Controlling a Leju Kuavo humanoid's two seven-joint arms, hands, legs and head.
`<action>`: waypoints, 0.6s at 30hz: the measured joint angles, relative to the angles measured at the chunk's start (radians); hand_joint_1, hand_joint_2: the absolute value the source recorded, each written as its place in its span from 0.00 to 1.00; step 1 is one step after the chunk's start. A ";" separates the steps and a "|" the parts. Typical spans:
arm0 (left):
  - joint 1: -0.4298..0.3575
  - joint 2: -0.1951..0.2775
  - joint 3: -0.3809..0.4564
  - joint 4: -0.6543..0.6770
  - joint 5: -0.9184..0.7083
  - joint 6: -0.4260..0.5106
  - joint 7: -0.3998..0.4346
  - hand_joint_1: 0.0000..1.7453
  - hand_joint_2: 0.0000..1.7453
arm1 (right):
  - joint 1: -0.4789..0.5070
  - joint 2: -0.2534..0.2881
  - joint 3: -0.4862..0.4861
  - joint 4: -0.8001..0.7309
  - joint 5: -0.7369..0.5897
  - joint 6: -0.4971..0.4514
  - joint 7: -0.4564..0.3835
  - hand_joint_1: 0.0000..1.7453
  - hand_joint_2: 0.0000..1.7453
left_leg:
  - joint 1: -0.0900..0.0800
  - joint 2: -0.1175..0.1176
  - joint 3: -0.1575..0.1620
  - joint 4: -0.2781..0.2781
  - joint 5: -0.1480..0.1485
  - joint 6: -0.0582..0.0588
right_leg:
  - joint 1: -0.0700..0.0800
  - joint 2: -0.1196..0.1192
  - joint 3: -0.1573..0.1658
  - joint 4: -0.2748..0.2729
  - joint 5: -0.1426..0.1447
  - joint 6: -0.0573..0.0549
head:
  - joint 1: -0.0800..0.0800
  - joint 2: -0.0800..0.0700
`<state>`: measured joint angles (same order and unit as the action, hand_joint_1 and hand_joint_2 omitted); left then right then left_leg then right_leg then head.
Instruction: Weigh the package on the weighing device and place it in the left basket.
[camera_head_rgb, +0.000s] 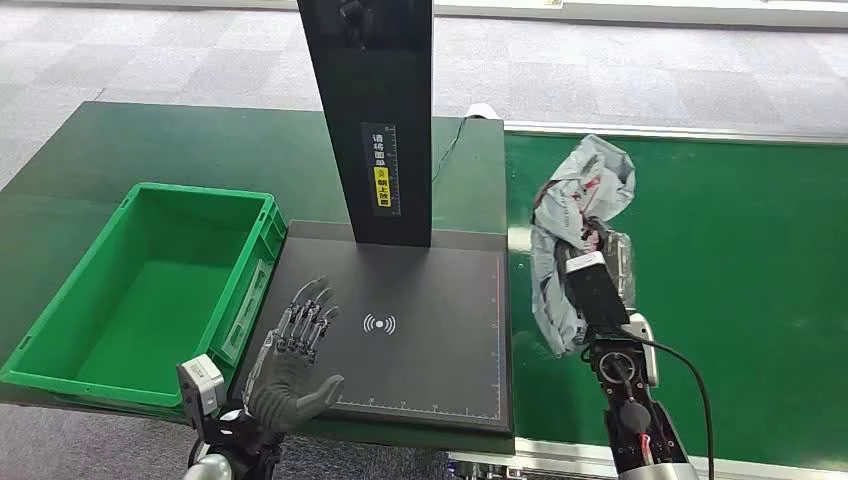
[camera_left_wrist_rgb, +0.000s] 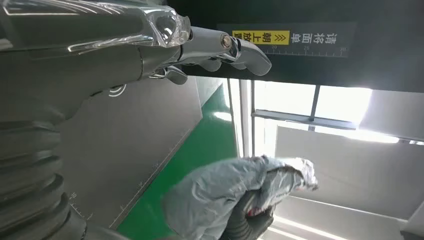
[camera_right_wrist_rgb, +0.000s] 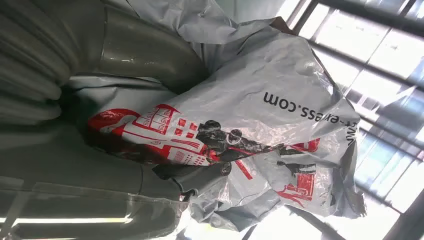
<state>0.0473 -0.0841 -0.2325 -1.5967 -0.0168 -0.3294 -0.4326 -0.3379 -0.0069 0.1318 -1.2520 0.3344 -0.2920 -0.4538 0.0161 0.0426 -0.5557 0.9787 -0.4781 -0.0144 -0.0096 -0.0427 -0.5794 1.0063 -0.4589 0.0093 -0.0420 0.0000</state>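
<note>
A grey package (camera_head_rgb: 570, 235), a crumpled plastic mailer with red and black print, is gripped by the right hand (camera_head_rgb: 590, 268) over the green belt (camera_head_rgb: 740, 300), just right of the scale (camera_head_rgb: 420, 340). Its long axis is seen to run roughly away from the robot, from a lower end near the wrist to a bunched upper end pointing toward the far side of the belt; whether it touches the belt cannot be told. In the right wrist view the film (camera_right_wrist_rgb: 260, 135) is seen wrapped over the hand (camera_right_wrist_rgb: 145, 65), with the print facing the camera. The left hand (camera_head_rgb: 297, 355) is held open, empty, fingers spread and pointing away from the robot, over the near left part of the scale's black platform. A black post (camera_head_rgb: 372, 120) is seen standing at the platform's far edge. The green basket (camera_head_rgb: 60, 330) lies left of the scale.
</note>
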 joint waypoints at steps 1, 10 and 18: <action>0.000 0.001 0.000 0.001 0.001 0.000 -0.001 0.00 1.00 | 0.005 0.003 0.016 -0.004 -0.006 0.014 -0.002 1.00 1.00 | 0.000 0.000 0.000 0.000 0.000 0.000 | 0.000 0.000 0.000 0.000 0.000 0.000 | 0.000 0.000; -0.014 0.017 -0.005 0.025 0.005 -0.013 -0.019 0.00 1.00 | 0.054 0.007 0.294 -0.039 0.029 0.156 -0.032 1.00 1.00 | 0.000 0.000 0.000 0.000 0.000 0.000 | 0.000 0.000 -0.001 0.000 0.000 0.000 | 0.000 0.000; -0.057 0.036 -0.023 0.079 0.019 -0.036 -0.047 0.00 1.00 | 0.059 -0.040 0.434 -0.039 0.276 0.084 -0.050 0.72 1.00 | 0.000 0.000 0.000 0.000 0.000 0.000 | 0.000 0.000 0.000 0.000 0.000 0.000 | 0.000 0.000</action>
<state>-0.0093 -0.0485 -0.2559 -1.5178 0.0023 -0.3650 -0.4795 -0.2793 -0.0464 0.5656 -1.2909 0.6103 -0.2082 -0.5034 0.0161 0.0427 -0.5554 0.9788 -0.4782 -0.0145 -0.0097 -0.0427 -0.5793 1.0063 -0.4589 0.0093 -0.0418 0.0000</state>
